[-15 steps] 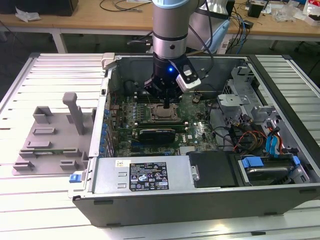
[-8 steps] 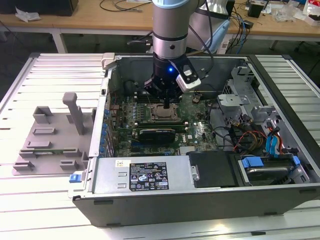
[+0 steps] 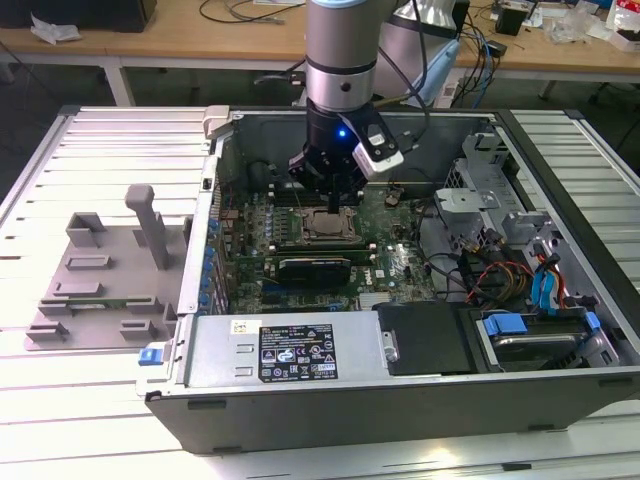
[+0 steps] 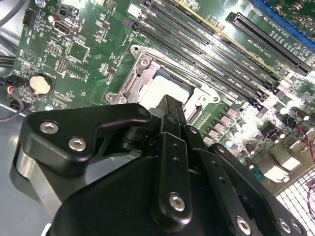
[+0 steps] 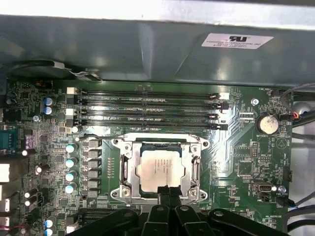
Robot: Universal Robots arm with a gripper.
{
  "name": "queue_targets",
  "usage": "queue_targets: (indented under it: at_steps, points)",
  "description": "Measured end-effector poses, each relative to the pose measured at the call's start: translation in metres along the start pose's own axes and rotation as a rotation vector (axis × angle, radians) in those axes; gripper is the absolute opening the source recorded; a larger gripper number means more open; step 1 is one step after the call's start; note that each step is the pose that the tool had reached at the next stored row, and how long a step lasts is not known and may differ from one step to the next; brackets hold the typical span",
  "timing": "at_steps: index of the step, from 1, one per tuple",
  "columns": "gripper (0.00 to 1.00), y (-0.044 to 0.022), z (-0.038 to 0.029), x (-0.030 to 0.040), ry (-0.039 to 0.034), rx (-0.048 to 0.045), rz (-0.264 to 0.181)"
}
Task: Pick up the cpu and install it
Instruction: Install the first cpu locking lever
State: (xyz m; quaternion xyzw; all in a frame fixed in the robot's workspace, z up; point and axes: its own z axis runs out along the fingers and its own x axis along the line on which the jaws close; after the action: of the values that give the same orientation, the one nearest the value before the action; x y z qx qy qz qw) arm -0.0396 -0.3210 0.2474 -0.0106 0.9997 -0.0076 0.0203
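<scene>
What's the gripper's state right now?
Gripper: shut, holding nothing; its tips sit over the edge of the chip, which lies in the socket.

The arm (image 3: 340, 45) stood almost vertical over the cpu (image 3: 325, 226), with its silver-grey last link pointing straight down. Under this link the black wrist (image 3: 328, 150) showed a small blue light (image 3: 343, 131) and carried a white camera block (image 3: 380, 150) on the side toward the exterior view's right. The gripper (image 3: 333, 205) hung directly above the cpu and very near to it; contact could not be judged. In the first wrist view the black fingers (image 5: 164, 196) were drawn together at their tips, nothing between them, just over the cpu's edge.
</scene>
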Motion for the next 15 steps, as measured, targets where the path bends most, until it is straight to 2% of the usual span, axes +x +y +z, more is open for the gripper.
queue_targets:
  at_steps: [1,5,8,15]
  points:
    - [0.11,0.0000,-0.0034,-0.0001,0.0000,0.0000,0.000]
    - [0.11,0.0000,-0.0046,-0.0001,0.0000,-0.0001,0.000]
    - [0.11,0.0001,-0.0048,0.0040,0.0000,0.0000,0.000]
    - [0.11,0.0004,-0.0055,0.0199,0.0000,0.0000,0.000]
